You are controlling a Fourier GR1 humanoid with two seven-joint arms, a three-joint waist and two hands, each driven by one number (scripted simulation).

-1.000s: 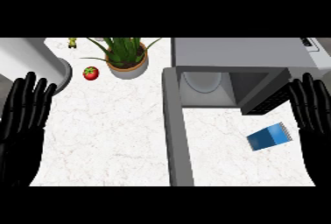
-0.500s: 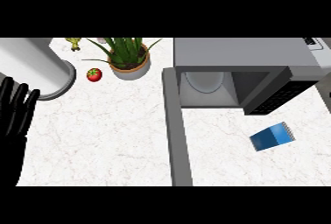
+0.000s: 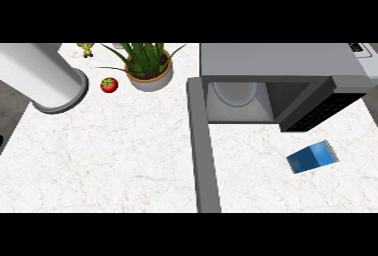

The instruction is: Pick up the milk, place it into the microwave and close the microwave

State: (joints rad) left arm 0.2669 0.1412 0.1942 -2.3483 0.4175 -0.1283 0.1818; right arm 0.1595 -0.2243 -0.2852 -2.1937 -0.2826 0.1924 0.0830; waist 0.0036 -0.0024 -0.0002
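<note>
1. Along the lower edge of the head view, where forearms would enter, neither hand shows, so whether their fingers are apart, together or clamped on anything cannot be told. A small dark sliver sits at the far left edge, too little to identify.

2. Outward from that edge lies the white marbled counter, with a wide bare stretch across its left and middle parts.

3. A grey strip runs from the microwave's front left corner down to the lower edge, splitting the counter into a broad left field and a narrower right field.

4. On the right field, the milk lies well below and slightly right of the microwave's opening, near the control panel's lower end but apart from it. Bare counter surrounds it on all sides.

5. The milk appears as a blue carton, tilted so that its long edges run diagonally, with a lighter, finely striped band along its upper right side.

6. The microwave stands at the upper right, its grey top flat toward the view. Its cavity is open, and a pale round plate lies inside at the left.

7. The microwave door is swung out, the grey strip running down from the left front corner.

8. At the upper left, a large white cylinder leans across the counter's edge.

9. Beside it sit a red tomato and a potted plant, just apart from each other.
</note>
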